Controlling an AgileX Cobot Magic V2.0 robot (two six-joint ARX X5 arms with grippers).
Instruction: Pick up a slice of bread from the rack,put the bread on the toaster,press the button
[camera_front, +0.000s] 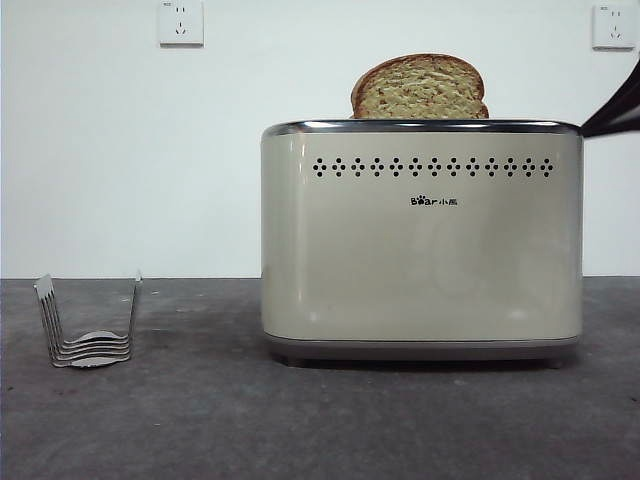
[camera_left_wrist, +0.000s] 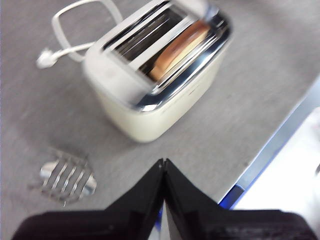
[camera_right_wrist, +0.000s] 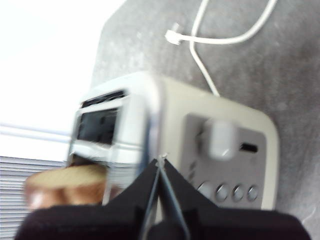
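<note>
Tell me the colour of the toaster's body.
Cream-beige, with a chrome top rim; the toaster shows best in the front view.

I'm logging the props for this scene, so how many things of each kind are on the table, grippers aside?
Toaster: 1
Slice of bread, standing in the toaster's slot: 1
Wire rack, with no bread in it: 1
White power cord lying behind the toaster: 1
Total: 4

Toaster (camera_front: 420, 250) front: "Bear" logo below the vent holes, small unreadable characters after it. Nothing else legible.
</note>
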